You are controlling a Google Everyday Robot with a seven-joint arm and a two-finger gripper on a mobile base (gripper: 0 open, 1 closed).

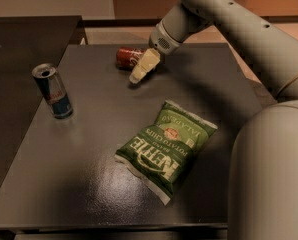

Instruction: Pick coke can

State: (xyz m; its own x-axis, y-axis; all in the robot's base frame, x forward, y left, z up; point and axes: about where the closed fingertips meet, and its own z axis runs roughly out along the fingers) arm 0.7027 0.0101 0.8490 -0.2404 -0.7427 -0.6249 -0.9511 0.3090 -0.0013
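Nearest, flat on the dark table (89,194): a green Kettle chips bag (165,149). Further back on the left, upright and well apart from the bag, a blue-and-silver can (53,91). Beyond, toward the far edge, the gripper (139,73), angled down and left, just beside the coke can (126,57) — almost fully open, contact with the can impossible to tell. Red can on its side on the tabletop, not lifted. Approach judged nearly done — grasp and lift left to do.
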